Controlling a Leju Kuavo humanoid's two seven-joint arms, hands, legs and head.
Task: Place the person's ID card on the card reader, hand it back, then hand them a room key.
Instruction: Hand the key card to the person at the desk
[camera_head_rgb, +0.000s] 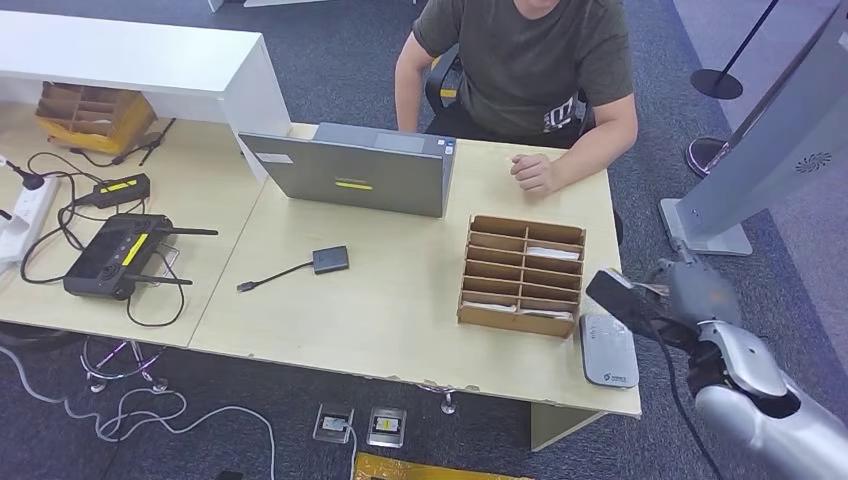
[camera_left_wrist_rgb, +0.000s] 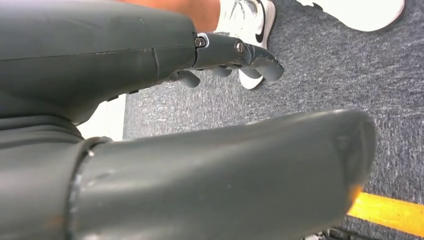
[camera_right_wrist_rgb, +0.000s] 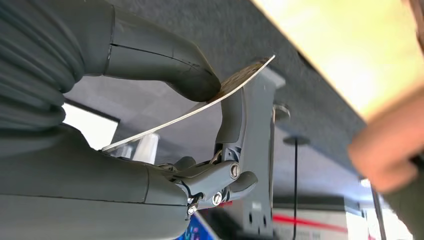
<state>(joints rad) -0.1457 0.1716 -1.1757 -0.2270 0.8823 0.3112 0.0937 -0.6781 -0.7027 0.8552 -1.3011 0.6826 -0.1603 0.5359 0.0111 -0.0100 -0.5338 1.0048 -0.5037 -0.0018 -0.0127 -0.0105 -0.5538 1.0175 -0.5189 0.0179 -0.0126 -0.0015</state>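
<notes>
Fingers pinch ID card

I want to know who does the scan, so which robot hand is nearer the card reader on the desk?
Right. The right hand holds a card just beside the card reader; the left hand hangs over carpet, apart from it.

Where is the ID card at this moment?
In the head view the ID card is pinched in the right hand, at the table's right end, just above the grey card reader.

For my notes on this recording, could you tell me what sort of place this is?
Probably a mock reception desk in an office: a seated person faces a laptop, beside a card reader and a cardboard rack of cards.
</notes>
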